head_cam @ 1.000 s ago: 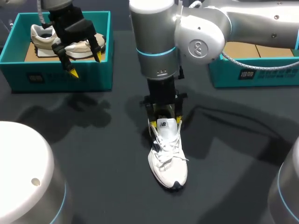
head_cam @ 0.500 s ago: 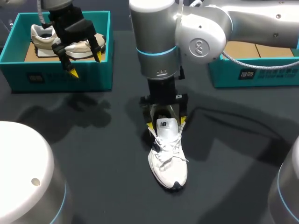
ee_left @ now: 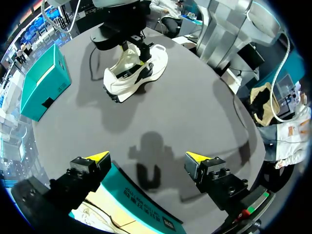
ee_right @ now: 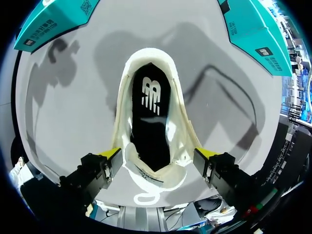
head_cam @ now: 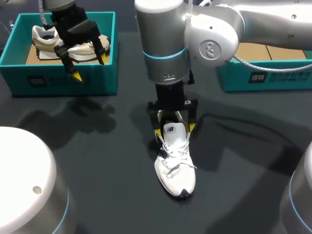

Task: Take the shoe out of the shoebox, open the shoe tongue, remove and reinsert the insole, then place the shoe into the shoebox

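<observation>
A white sneaker (head_cam: 175, 165) lies on the dark table, toe toward the front edge. My right gripper (head_cam: 174, 129) hangs straight down over its collar, open, one yellow fingertip (head_cam: 157, 131) on each side of the raised tongue (head_cam: 171, 132). From the right wrist, the shoe (ee_right: 151, 97) gapes wide, showing the black insole (ee_right: 150, 122) with a white logo inside, and the right gripper (ee_right: 158, 158) straddles the tongue end. My left gripper (head_cam: 87, 66) hovers open above the teal shoebox (head_cam: 63, 83) at the back left. In the left wrist view the left gripper (ee_left: 147, 158) holds nothing.
A beige shoe (head_cam: 73, 46) lies in the left shoebox. A second teal box (head_cam: 265, 73) with a cardboard bottom stands at the back right, behind my right arm. The rounded white arm bases (head_cam: 24, 180) fill the front corners.
My right gripper's fingers have spread apart from the shoe tongue, which stays pulled up. The shoe and my left arm have not moved.
</observation>
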{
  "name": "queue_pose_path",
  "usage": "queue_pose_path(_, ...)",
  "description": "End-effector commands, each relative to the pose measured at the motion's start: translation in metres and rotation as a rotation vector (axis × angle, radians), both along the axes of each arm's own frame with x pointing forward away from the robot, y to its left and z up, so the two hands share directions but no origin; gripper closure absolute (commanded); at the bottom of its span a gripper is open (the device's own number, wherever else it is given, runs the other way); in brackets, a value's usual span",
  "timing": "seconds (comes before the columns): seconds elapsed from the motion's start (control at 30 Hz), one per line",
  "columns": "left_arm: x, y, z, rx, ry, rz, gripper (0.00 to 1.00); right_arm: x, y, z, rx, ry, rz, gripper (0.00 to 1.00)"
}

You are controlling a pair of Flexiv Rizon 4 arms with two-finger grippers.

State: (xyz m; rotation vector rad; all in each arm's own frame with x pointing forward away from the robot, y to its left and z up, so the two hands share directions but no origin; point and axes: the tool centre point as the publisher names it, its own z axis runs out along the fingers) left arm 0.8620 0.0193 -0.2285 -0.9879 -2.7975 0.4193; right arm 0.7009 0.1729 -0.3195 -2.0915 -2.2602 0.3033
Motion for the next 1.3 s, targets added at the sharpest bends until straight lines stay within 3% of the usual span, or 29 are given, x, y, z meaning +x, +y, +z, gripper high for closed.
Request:
queue_pose_path(0.03,0.0,0.0,0.0,0.001,-0.001,0.0,0.0,-0.011,-0.006,0.002,0.007,-0.014,-0.009,0.02)
queue_pose_path(0.53,0.0,0.0,0.0,0.001,-0.001,0.0,0.0,-0.062,-0.015,0.022,0.005,-0.049,-0.073,0.05)
queue_pose_path(0.57,0.0,0.0,0.0,0.001,-0.001,0.0,0.0,-0.066,-0.015,0.023,0.004,-0.057,-0.074,0.1)
queue_pose_path(0.67,0.0,0.0,0.0,0.001,-0.001,0.0,0.0,-0.071,-0.014,0.028,-0.005,-0.084,-0.077,0.51)
queue_pose_path(0.7,0.0,0.0,0.0,0.001,-0.001,0.0,0.0,-0.071,-0.012,0.028,-0.005,-0.089,-0.072,0.59)
queue_pose_path(0.77,0.0,0.0,0.0,0.001,-0.001,0.0,0.0,-0.07,-0.01,0.028,-0.009,-0.098,-0.053,0.64)
queue_pose_path(0.97,0.0,0.0,0.0,0.001,-0.001,0.0,0.0,-0.057,-0.001,0.028,-0.011,-0.162,0.002,0.67)
queue_pose_path(1.3,0.0,0.0,0.0,0.001,-0.001,0.0,0.0,-0.024,0.005,0.003,0.059,-0.16,0.085,0.65)
